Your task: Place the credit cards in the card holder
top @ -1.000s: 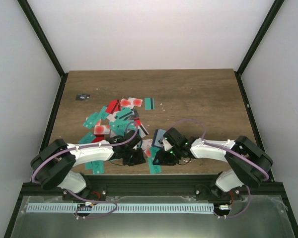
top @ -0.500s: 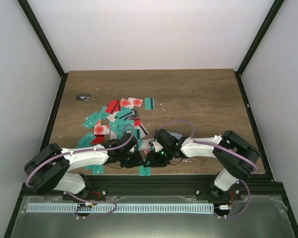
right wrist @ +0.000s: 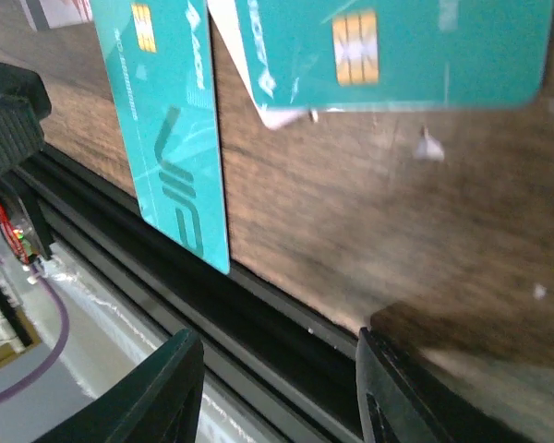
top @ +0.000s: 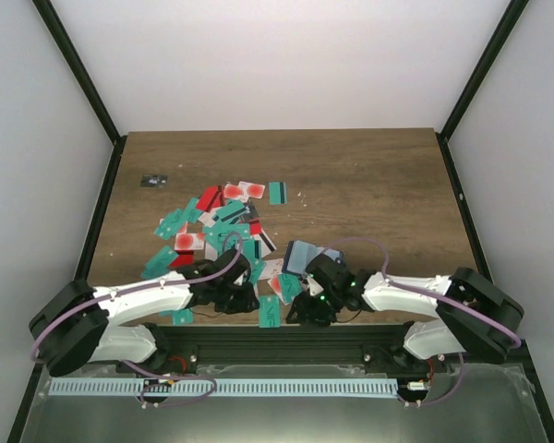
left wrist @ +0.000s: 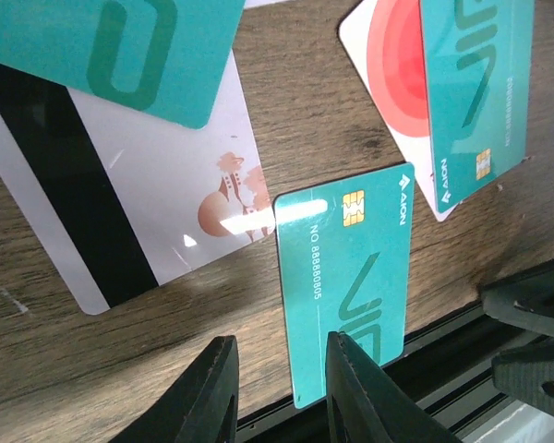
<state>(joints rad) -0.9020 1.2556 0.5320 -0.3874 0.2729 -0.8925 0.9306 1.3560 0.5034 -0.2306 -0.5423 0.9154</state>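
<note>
wooden table (top: 369,185), white walls (top: 277,65); left fingers (left wrist: 208,397) and right fingers (right wrist: 162,397) part-open, empty.

Top camera: fixed high above and behind the robot, looking down and forward over the whole brown wooden worktop (top: 369,185); distant.

Left wrist camera: very close, angled down at the worktop's near edge.

Right wrist camera: equally close, same edge, tilted.

Overlap: one teal chip card (top: 270,316) overhanging that edge. It sits right of centre in the left wrist view (left wrist: 346,277) and left of centre in the right wrist view (right wrist: 171,129).
</note>
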